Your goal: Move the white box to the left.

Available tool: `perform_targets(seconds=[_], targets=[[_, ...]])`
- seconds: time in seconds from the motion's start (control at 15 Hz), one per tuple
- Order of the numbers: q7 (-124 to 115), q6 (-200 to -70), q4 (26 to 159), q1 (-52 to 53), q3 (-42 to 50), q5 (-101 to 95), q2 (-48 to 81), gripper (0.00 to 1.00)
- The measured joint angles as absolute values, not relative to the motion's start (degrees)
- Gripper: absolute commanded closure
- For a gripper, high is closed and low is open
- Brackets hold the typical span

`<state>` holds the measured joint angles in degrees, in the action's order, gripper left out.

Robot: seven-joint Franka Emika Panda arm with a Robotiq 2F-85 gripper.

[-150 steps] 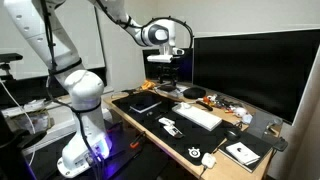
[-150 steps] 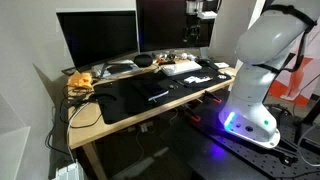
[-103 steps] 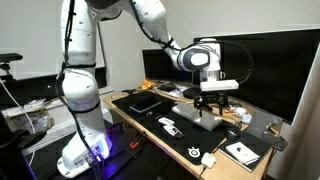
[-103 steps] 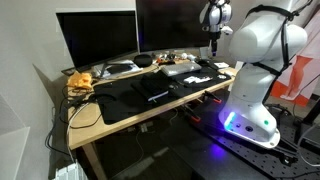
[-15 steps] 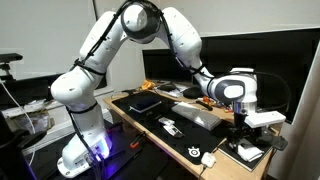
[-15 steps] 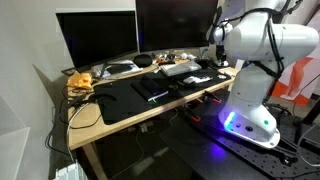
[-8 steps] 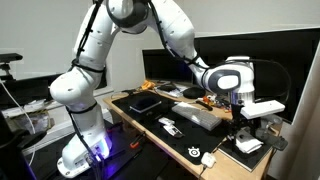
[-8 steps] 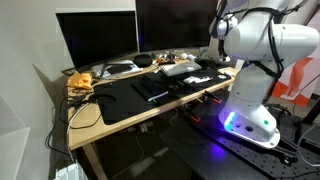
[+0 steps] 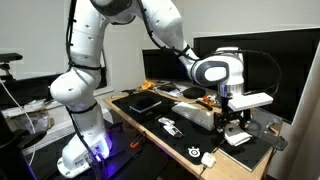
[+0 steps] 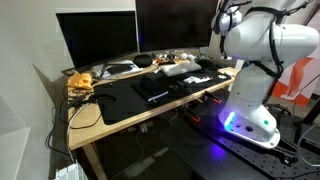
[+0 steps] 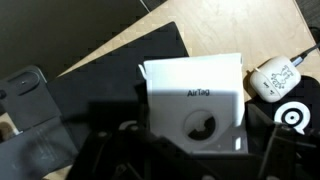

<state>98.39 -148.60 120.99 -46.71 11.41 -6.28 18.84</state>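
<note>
The white box (image 9: 238, 139) is small, flat and square, with "AirTag" printed on it. It is over the desk's near right end. In the wrist view the box (image 11: 195, 95) fills the middle, over the edge of a black mat (image 11: 110, 80). My gripper (image 9: 233, 127) points down over the box. Its dark fingers (image 11: 112, 150) stand against both sides of it, shut on it. The box is lifted off the desk. In the exterior view from the desk's far end, the arm's white body (image 10: 262, 60) hides the box.
A long white keyboard slab (image 9: 197, 116) lies just left of the box. A narrow white remote (image 9: 170, 125), a black tablet (image 9: 145, 101) and a round white gadget (image 9: 208, 159) are on the desk. A large monitor (image 9: 250, 65) stands behind. A small white earbud case (image 11: 272, 78) lies beside the box.
The arm swung from the back of the desk to its right end and came down over the box. In the last second the gripper and box shifted a little left.
</note>
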Motion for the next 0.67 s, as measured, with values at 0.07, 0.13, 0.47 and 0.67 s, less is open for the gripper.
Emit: perform_targets(seconds=[0.07, 0.13, 0.47, 0.67], targets=[[97.59, -148.57, 122.34, -46.08, 11.74, -6.28, 17.61, 0.32], [96.45, -148.56, 123.75, -45.22, 12.16, -6.31, 16.38, 0.32], [84.2, -147.53, 131.39, -36.92, 14.95, -9.7, 9.47, 0.32], [80.66, -147.39, 133.46, -33.33, 16.1, -10.8, 7.52, 0.07]])
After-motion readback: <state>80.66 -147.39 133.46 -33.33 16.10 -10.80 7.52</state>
